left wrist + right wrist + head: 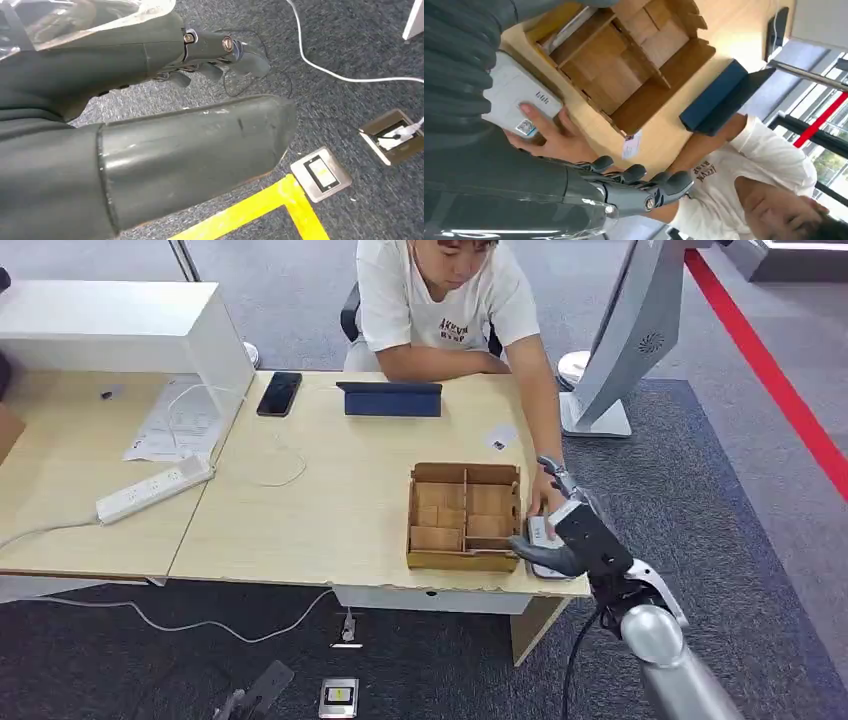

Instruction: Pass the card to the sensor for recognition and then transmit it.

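Wooden divided box (compartments look bare) sits beside white sensor.

wooden table under divided box

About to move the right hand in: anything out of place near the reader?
Yes. A person's hand rests on the white card reader, right beside the right hand. A card lies loose on the table, outside the wooden box.

The right hand hovers over the white sensor beside the wooden box, where a person's hand rests.
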You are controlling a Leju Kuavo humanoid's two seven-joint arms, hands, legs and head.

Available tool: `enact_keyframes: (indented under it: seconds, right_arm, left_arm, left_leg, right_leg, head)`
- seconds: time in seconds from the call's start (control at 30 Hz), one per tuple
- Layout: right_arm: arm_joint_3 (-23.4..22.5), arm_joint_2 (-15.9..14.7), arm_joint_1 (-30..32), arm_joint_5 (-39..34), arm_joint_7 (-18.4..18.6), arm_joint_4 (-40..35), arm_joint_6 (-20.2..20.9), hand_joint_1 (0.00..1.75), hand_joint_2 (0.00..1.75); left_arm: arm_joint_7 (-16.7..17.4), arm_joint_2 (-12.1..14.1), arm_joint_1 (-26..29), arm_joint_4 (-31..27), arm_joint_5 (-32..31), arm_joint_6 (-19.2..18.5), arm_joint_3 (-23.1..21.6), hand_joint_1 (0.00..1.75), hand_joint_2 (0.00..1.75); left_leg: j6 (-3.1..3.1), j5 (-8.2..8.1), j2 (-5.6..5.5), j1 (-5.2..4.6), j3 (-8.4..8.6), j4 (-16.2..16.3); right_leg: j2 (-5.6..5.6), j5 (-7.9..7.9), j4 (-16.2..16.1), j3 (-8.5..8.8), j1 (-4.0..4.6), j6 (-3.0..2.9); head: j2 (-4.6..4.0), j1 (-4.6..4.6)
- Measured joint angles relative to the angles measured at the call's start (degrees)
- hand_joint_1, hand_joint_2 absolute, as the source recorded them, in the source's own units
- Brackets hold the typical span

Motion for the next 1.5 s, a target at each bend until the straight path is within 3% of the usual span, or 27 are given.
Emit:
enact_keyframes:
  seconds: [0.2,0.47,0.9,1.13,1.27,1.5]
  right_arm:
    - [4.0,-1.6,0.9,14.0,0.9,-6.6,0.5,0.00,1.75]
    - [7.6,-2.6,0.9,18.4,1.0,-10.2,0.5,0.00,1.75]
    - [12.0,-2.5,-2.3,38.2,2.4,-8.0,0.2,0.00,1.75]
    - [13.6,-2.5,-3.8,40.3,2.5,-5.5,-0.1,0.00,1.75]
    - [14.3,-1.7,-4.1,45.3,5.4,-3.5,-4.7,0.00,1.75]
    - [14.6,-0.1,-3.2,47.1,8.6,0.5,-9.5,0.00,1.75]
  left_arm:
    - [-0.3,0.0,0.1,0.0,0.7,0.3,0.3,0.00,0.00]
    - [-0.7,0.0,0.2,0.0,1.2,0.3,0.5,0.00,0.00]
    - [-1.9,0.0,1.8,0.0,3.2,0.4,2.6,0.00,0.00]
    - [-1.8,-0.1,1.9,0.0,3.3,0.3,3.1,0.00,0.00]
    - [-1.0,-0.1,1.9,0.0,2.6,-0.7,3.1,0.00,0.00]
    - [0.0,0.1,1.6,0.0,1.9,-1.1,3.1,0.00,0.00]
  left_leg:
    - [0.00,0.00,0.01,0.00,0.00,0.0]
    - [0.00,0.00,0.00,0.00,-0.02,0.0]
    - [0.00,0.00,0.01,0.00,-0.02,0.0]
    - [0.00,0.00,0.00,0.00,-0.02,0.0]
    - [0.00,0.00,0.00,0.00,-0.01,0.0]
    - [0.00,0.00,0.00,0.01,-0.01,0.0]
  right_leg:
    - [0.00,0.00,0.0,0.01,0.00,0.00]
    - [0.00,0.00,0.0,0.02,0.00,0.00]
    - [0.00,0.00,0.0,0.02,0.00,0.00]
    - [0.00,0.00,0.0,0.02,0.00,0.00]
    - [0.00,-0.01,0.0,0.02,0.00,0.00]
    - [0.00,-0.01,0.0,0.01,0.01,0.00]
  head:
    - [0.00,0.00]
    - [0.00,0.00]
    - [0.00,0.00]
    - [0.00,0.02]
    - [0.00,0.02]
    - [0.00,0.00]
